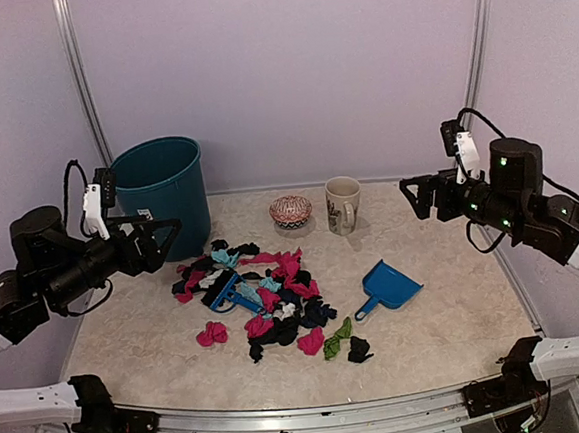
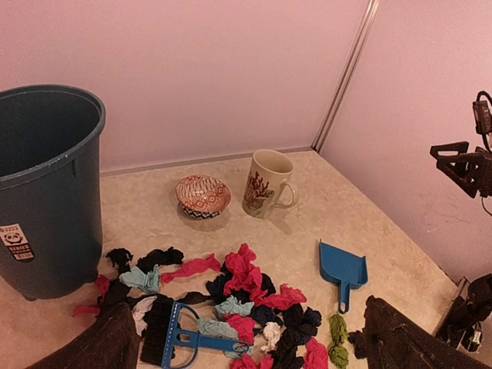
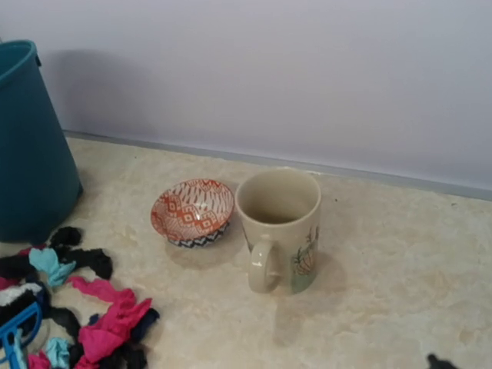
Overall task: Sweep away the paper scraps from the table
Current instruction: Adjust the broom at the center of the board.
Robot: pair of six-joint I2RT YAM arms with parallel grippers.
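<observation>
The scraps (image 1: 274,296) lay heaped on the table (image 1: 449,336) just in front of the bin (image 1: 162,186), around a brush (image 1: 231,293). The left gripper (image 1: 171,241) hung in front of the bin and the right gripper (image 1: 415,197) well to its right, both wide open, holding nothing
</observation>
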